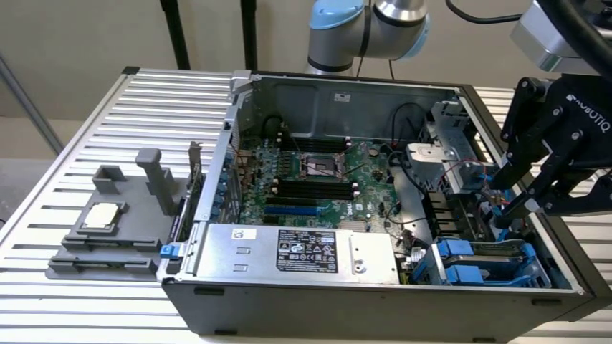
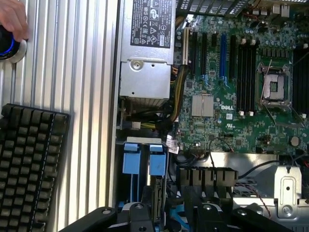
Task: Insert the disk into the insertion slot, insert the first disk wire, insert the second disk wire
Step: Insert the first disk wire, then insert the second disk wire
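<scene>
I judge the first step is nearly done: my gripper (image 1: pixel 521 209) hangs with fingers apart, clamping nothing, over the insertion slot (image 1: pixel 478 266), where the disk (image 2: pixel 157 193) seems to stand edge-on under blue clips (image 2: pixel 131 157). Any further move calls for keeping clear of the cables (image 2: pixel 176 84) nearby. The wrist view gives that edge; the exterior view, my height above the case (image 1: pixel 383 301).

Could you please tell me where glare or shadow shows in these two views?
Exterior view: even light, mild sheen on the power-supply box, the gripper a dark silhouette. Wrist view: strong glare on the ribbed table, shadow inside the insertion slot.
</scene>
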Available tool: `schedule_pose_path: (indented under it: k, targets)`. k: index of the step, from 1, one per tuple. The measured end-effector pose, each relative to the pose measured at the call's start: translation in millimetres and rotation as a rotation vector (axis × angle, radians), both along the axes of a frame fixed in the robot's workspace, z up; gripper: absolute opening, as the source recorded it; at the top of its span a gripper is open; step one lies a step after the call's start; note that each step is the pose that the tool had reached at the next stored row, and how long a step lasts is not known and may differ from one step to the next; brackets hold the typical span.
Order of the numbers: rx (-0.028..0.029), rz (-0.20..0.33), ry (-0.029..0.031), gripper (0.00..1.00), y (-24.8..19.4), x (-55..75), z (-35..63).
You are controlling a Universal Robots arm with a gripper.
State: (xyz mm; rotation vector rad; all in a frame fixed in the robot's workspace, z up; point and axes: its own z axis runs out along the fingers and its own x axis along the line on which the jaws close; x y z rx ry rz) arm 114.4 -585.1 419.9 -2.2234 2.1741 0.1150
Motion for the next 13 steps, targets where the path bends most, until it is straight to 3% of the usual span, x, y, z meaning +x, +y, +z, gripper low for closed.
schedule_pose_path:
  k: [13]
  targets:
    - [0.0,0.0,0.0001,0.4,0.2,1.2,0.0]
